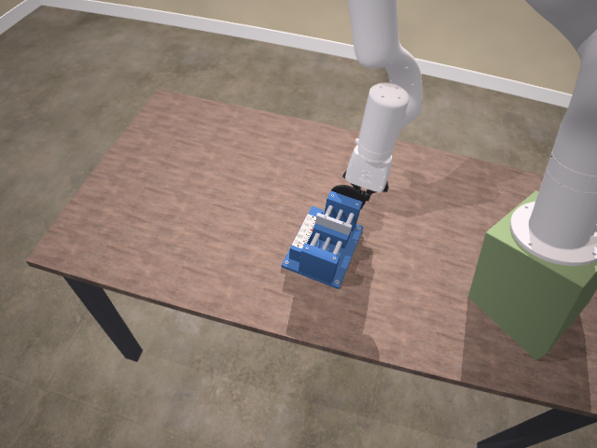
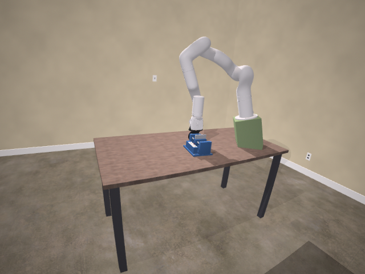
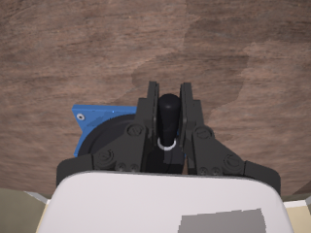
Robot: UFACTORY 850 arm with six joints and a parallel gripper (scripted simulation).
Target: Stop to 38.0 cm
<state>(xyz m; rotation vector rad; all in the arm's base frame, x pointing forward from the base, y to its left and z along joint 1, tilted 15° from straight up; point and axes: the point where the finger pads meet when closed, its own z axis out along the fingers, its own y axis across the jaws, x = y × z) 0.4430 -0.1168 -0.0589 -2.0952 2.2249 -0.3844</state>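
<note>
On the worktop stands the blue fixture [image 1: 322, 260], a blocky base sitting a little right of the middle, well apart from every corner and with its length running from the near edge toward the far one. It looks rigid and heavy enough to stay put under a turning load, so it needs no holding. Across its steel guide rods [image 1: 326, 243] sits the grey stop [image 1: 332, 225], roughly midway along them; it is likely to move only when the screw turns, slowly and without give, so pushing it directly would be pointless. Beside the rods, a white scale strip [image 1: 303, 234] carries small marks, some red, but no figure can be read at this size, and no brand or other writing shows anywhere. At the fixture's far end stands the black handwheel [image 3: 107, 143], a stiff disc with a smooth, rounded black crank knob [image 3: 170, 116], the natural place to take hold. The end effector [image 3: 170, 112] has its fingers nearly closed on that knob, one each side, pointing down. Farthest right, toward the near right corner, the green pedestal [image 1: 520, 294] bears the arm.
</note>
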